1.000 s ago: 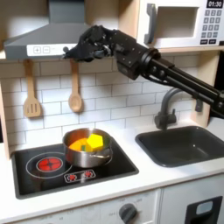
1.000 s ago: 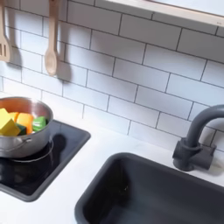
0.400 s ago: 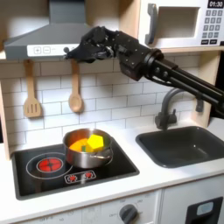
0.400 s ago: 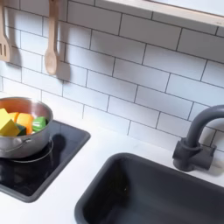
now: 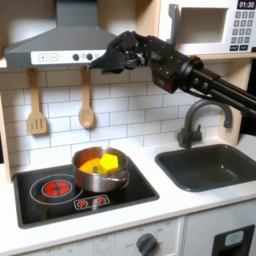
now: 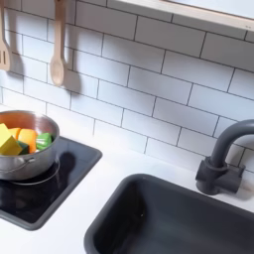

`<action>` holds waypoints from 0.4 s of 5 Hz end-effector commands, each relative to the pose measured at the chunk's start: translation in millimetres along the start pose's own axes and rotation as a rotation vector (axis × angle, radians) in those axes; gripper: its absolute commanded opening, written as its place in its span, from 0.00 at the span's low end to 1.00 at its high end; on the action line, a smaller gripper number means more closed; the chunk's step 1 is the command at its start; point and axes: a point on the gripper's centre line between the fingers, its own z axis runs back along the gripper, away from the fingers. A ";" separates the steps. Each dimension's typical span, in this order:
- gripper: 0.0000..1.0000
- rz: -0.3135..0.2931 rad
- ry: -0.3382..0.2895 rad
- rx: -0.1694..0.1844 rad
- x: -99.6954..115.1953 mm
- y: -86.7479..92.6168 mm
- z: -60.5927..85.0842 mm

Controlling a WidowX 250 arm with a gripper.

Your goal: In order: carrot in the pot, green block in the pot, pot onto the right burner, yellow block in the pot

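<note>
The steel pot [image 5: 100, 170] stands on the right side of the black cooktop [image 5: 130, 190], covering the right burner. Inside it lie the yellow block [image 5: 109, 160] and the orange carrot [image 5: 89, 164]. In the second exterior view the pot [image 6: 18, 161] holds the yellow block [image 6: 9, 145], the carrot [image 6: 27, 137] and the green block [image 6: 43, 140] against its right wall. My gripper [image 5: 106, 60] hangs high above the pot, next to the range hood, holding nothing that I can see. Its dark fingers blur together.
The left burner [image 5: 56, 186] is bare. A wooden spatula [image 5: 36, 108] and spoon [image 5: 87, 106] hang on the tiled wall. A dark sink [image 5: 208, 165] with a faucet [image 5: 190, 122] lies right of the cooktop. A microwave [image 5: 212, 28] sits up high.
My arm has drawn back to the first exterior view's right, away from the hood's front. The pot and what lies in it have not moved.
</note>
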 end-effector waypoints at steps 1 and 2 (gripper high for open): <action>0.00 -0.029 -0.030 -0.083 2.9 -32.7 0.3; 0.72 -0.053 -0.051 -0.146 8.9 -58.2 -1.7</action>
